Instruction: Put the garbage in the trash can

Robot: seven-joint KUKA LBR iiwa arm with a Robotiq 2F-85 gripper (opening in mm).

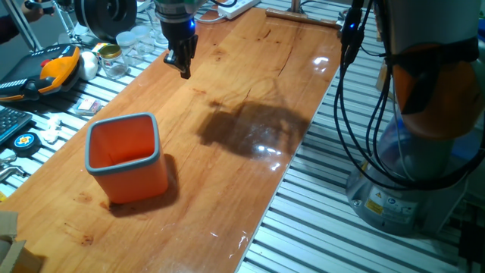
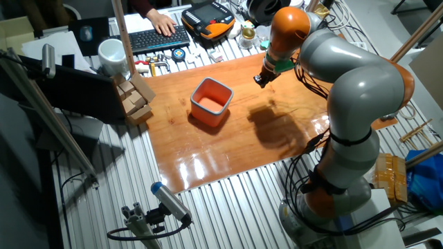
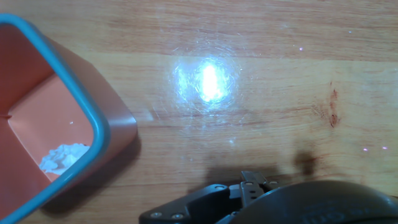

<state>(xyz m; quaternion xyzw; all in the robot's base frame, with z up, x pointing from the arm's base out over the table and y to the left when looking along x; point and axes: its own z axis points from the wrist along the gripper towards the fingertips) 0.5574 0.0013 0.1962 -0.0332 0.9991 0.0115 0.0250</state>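
So from one fixed view, my gripper (image 1: 182,64) hangs over the wooden table (image 1: 250,129) near the top of the frame, well apart from the trash can (image 1: 126,157) sitting at lower left. My jaws look pinched together with nothing between them, though they're small and dark here, so that's my best read.

The other fixed view shows the same thing from the far side: trash can (image 2: 211,102) about mid-frame, my gripper (image 2: 260,79) to its right and above the wood, not touching anything.

Hand view is the good one. The trash can (image 3: 99,127) fills the left edge, and down in its bottom corner at lower left sits the garbage (image 3: 62,157), a crumpled white wad resting on the orange floor.

So I'd say the drop is done and I'm on the retreat step. Next move just calls for staying still, clear of the can.
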